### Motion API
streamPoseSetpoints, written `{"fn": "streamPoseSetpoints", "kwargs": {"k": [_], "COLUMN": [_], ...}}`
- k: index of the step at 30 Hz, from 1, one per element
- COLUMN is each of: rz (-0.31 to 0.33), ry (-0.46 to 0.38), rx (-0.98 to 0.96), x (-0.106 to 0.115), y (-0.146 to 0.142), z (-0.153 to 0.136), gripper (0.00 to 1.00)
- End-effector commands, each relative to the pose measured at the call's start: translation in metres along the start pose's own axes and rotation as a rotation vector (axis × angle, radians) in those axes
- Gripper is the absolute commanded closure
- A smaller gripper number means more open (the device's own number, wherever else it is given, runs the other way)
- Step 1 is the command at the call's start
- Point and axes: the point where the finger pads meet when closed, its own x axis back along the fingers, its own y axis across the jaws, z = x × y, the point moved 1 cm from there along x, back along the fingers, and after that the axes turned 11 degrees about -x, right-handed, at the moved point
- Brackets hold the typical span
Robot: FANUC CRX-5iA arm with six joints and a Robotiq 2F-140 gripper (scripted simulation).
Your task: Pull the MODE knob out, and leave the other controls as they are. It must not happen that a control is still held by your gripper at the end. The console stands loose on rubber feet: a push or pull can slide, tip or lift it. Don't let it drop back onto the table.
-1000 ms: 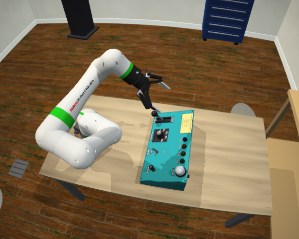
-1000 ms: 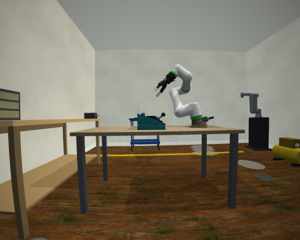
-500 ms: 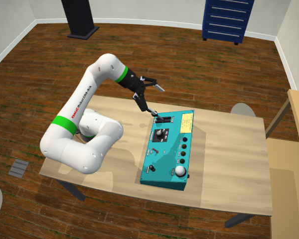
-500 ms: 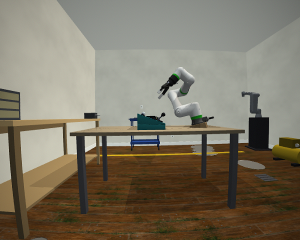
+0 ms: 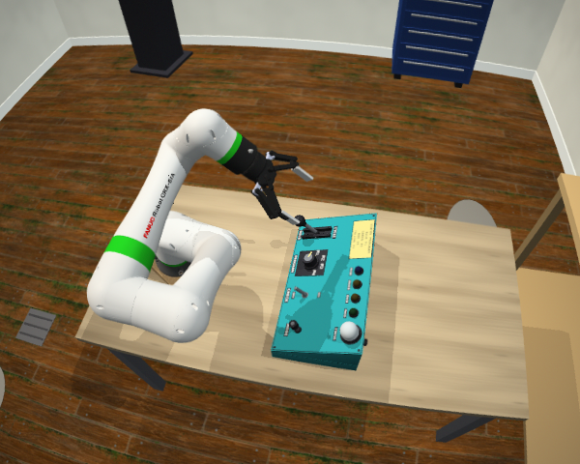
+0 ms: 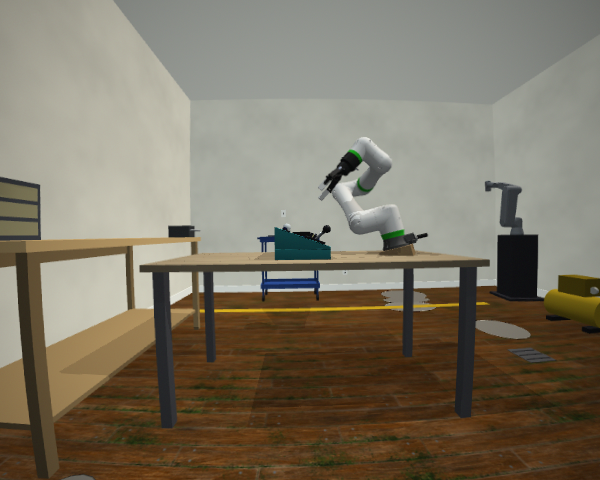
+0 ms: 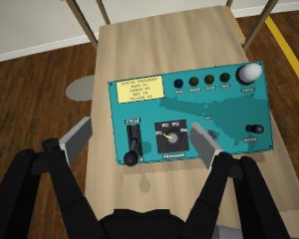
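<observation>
While gripper (image 7: pixel 140 139) hangs above teal console (image 5: pixel 330 300), fingers spread wide, nothing held. MODE knob: likely small black knob (image 7: pixel 254 128) at panel's end near white dome button (image 7: pixel 249 73); label unreadable. Console sits flat on table (image 5: pixel 455 324).
</observation>
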Motion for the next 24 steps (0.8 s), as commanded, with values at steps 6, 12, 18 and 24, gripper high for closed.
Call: {"fn": "streamPoseSetpoints", "kwargs": {"k": [6,12,18,24], "rz": [0.01,0.01,0.02,0.02], "ry": [-0.002,-0.002,-0.007,-0.007], "rx": [0.032,0.032,0.064,0.064], "x": [0.0,0.0,-0.002,-0.002], "y": [0.011,0.011,0.022,0.022], "z": [-0.025,-0.025,-0.05,-0.05], "gripper": [0.0,0.0,0.0,0.0]}}
